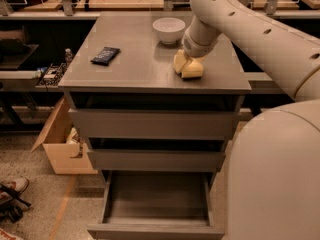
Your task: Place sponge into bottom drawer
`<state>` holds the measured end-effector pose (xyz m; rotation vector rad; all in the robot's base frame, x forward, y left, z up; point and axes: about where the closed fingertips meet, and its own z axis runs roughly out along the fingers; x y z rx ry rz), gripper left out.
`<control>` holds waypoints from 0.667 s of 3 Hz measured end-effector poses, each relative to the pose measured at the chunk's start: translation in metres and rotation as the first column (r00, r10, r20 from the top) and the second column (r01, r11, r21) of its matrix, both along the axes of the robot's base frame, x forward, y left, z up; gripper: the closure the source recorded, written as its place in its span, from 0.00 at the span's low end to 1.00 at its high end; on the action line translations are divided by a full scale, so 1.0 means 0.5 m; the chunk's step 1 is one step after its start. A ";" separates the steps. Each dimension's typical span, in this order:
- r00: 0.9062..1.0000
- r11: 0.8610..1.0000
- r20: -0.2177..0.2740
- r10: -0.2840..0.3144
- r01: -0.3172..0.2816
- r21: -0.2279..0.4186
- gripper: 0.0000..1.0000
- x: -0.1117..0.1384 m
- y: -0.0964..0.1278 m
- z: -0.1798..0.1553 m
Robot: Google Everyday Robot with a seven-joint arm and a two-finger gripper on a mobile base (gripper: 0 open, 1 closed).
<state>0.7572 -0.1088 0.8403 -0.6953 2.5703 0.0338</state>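
The pale yellow sponge (194, 70) lies on the grey cabinet top (135, 69), near its front right, just in front of the white bowl (169, 29). My gripper (183, 64) reaches down from the arm at the upper right and has its fingers on either side of the sponge, touching it. The bottom drawer (155, 231) is pulled out wide at the foot of the cabinet, and its inside shows nothing in it.
A black flat packet (105, 55) lies on the cabinet top's left. The top drawer (150, 124) and middle drawer (155, 160) stand slightly out. A cardboard box (60, 146) and a shoe (11, 194) are on the floor left. My body (275, 179) fills the right.
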 end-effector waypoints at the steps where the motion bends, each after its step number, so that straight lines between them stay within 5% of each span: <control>1: 0.999 0.999 0.019 0.038 -0.038 -0.002 0.85 -0.023 -0.009 0.029; 2: 0.993 0.994 0.060 0.107 -0.105 -0.025 1.00 -0.085 -0.025 0.089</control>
